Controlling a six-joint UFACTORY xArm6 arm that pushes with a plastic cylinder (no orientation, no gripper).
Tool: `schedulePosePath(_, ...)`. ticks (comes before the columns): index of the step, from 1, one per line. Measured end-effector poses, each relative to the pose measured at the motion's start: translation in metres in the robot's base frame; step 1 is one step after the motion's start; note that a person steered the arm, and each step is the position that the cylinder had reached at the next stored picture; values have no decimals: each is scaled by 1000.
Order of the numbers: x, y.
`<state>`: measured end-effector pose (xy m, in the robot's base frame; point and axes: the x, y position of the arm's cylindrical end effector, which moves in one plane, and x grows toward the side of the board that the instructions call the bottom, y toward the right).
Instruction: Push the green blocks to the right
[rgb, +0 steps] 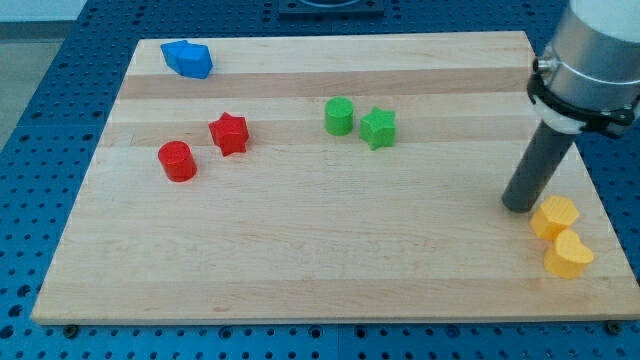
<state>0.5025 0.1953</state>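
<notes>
A green cylinder (339, 116) and a green star (378, 127) sit side by side, slightly apart, above the middle of the wooden board (300, 250). My tip (519, 206) rests on the board near the view's right edge, far to the right of and below the green star. It stands just left of the upper of two yellow blocks.
Two yellow blocks (554, 216) (568, 254) lie at the view's bottom right. A red cylinder (177, 160) and a red star (229, 133) lie at the left. Blue blocks (188, 58) lie at the top left corner. The arm's grey body (590, 60) hangs over the right edge.
</notes>
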Motion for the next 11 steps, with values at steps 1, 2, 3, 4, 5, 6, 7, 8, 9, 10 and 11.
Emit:
schedulePosePath(1, 0, -31)
schedulePosePath(2, -3, -79)
schedulePosePath(3, -15, -134)
schedulePosePath(4, -34, -184)
schedulePosePath(5, -57, -227)
schedulePosePath(6, -82, -250)
schedulePosePath(7, -105, -250)
schedulePosePath(8, -115, -241)
schedulePosePath(9, -115, -218)
schedulePosePath(10, -115, -188)
schedulePosePath(11, -115, -155)
